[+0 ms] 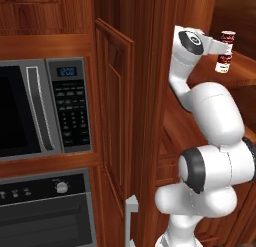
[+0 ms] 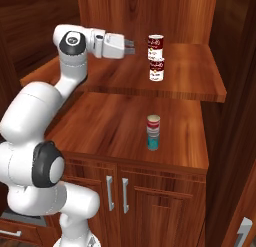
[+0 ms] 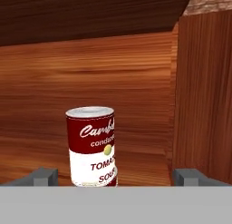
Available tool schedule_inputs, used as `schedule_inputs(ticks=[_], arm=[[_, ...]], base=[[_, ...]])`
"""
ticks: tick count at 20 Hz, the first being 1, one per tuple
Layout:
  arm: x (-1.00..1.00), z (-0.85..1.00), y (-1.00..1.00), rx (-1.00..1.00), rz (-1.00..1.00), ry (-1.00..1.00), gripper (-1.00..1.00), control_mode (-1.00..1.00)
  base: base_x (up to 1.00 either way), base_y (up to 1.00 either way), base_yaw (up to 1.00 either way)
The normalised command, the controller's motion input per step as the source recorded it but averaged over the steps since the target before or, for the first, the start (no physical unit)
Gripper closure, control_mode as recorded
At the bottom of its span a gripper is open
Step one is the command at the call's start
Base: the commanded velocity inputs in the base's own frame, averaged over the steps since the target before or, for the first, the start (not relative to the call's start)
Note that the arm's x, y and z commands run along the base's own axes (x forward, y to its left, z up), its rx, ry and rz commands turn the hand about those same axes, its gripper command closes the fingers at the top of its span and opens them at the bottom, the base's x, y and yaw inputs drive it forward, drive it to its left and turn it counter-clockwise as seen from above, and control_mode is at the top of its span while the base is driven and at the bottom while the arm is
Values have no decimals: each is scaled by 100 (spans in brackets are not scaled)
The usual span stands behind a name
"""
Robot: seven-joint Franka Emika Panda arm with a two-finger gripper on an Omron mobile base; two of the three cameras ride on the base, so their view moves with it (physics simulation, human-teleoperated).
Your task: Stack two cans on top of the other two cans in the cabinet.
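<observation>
On the cabinet's upper shelf (image 2: 190, 71) a soup tin (image 2: 156, 45), dark red above and white below, stands on a white can with a red band (image 2: 156, 71). The same stack appears in the left base view, with the soup tin (image 1: 227, 39) on top. On the lower shelf a red can with a pale top (image 2: 153, 124) sits on the teal can (image 2: 153, 142). My gripper (image 2: 134, 46) is open just left of the soup tin, level with it. In the hand view the soup tin (image 3: 93, 143) stands ahead between the spread fingertips (image 3: 45, 177), not touching them.
The cabinet's panelled door (image 1: 115, 116) stands open to the left of the arm. A microwave (image 1: 45, 108) and an oven (image 1: 45, 211) are further left. Cupboard doors with handles (image 2: 116, 193) sit below the lower shelf. The cabinet's right wall (image 3: 204, 91) is close to the stack.
</observation>
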Motion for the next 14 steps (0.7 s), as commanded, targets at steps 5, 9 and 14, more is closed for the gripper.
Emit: schedule_inputs(ticks=[5,9,14], arm=[[-13,-2,19,2,21,0,-100,-100],[-31,0,14,3,39,7,-100,-100],[-39,-1,17,1,49,17,-100,-100]], base=[[0,0,0],[0,0,0],[0,0,0]])
